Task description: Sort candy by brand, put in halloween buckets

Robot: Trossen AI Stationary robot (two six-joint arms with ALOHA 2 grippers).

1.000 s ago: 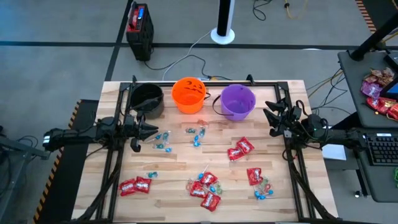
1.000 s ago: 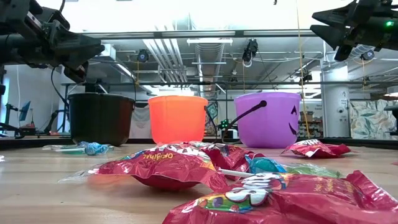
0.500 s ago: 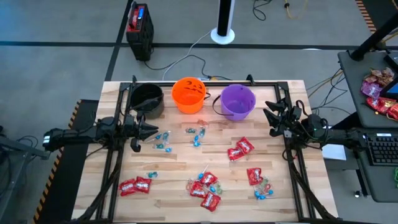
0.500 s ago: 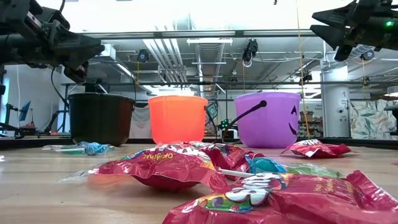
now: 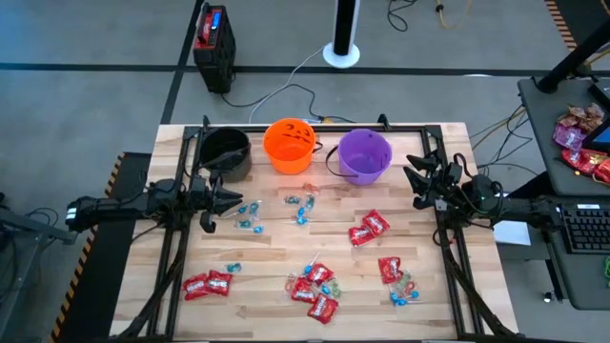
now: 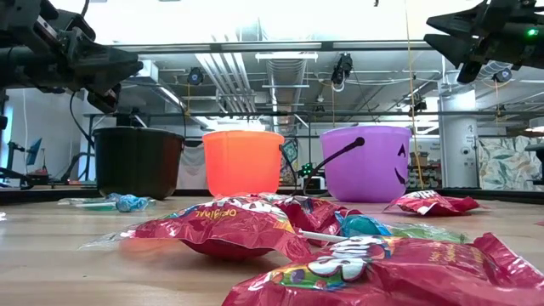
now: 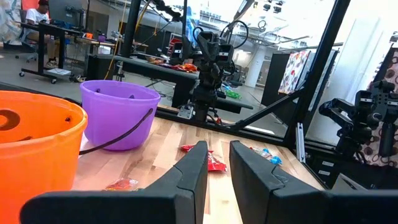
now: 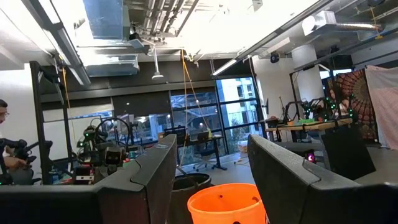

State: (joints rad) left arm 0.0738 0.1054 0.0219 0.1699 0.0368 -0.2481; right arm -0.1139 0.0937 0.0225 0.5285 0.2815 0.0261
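Three buckets are lined up along the table's (image 5: 448,143) far edge: black bucket (image 5: 227,152) at left, orange bucket (image 5: 290,145) in the middle, purple bucket (image 5: 365,155) at right, all upright. Candy is scattered over the wood in front of them: blue twist-wrapped pcs (image 5: 250,215) near the left arm, red packets (image 5: 368,228) mid-right, another red packet pair (image 5: 207,284) at front left, plus a mixed cluster w/ a lollipop (image 5: 315,277) near the front centre. The left gripper (image 5: 232,201) is held above the table just in front of the black bucket, fingers a narrow gap apart, nothing between them. The right gripper (image 5: 416,186) is held high at the right side, beside the purple bucket, fingers partly open, empty. A black case (image 5: 214,43) is seen on the floor behind the table.
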